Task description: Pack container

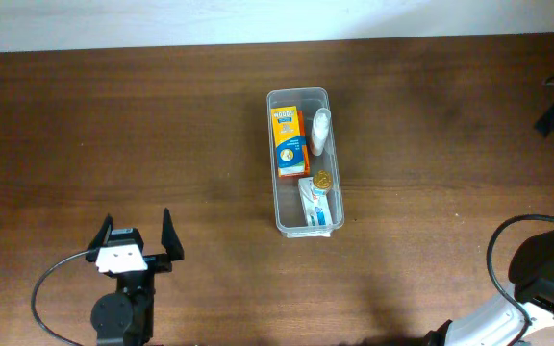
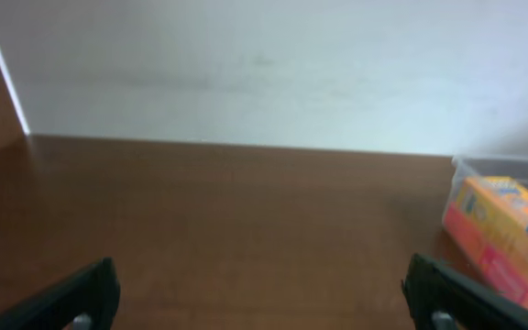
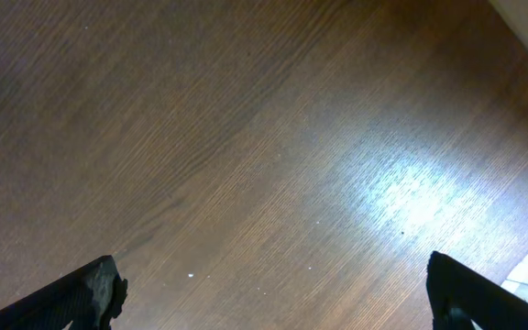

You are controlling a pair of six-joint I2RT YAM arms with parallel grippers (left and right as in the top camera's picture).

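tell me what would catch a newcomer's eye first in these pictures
The long clear plastic bin at the middle of the dark wooden table draws the eye first, with a bright orange-and-yellow box, a white tube and a white-and-blue toothpaste pack lying inside it. The left gripper sits open at the lower left of the overhead view, well apart from the bin.

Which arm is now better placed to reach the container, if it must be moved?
Probably the left. The left gripper is open and its wrist camera shows the container with the orange box; the right gripper faces only bare table.
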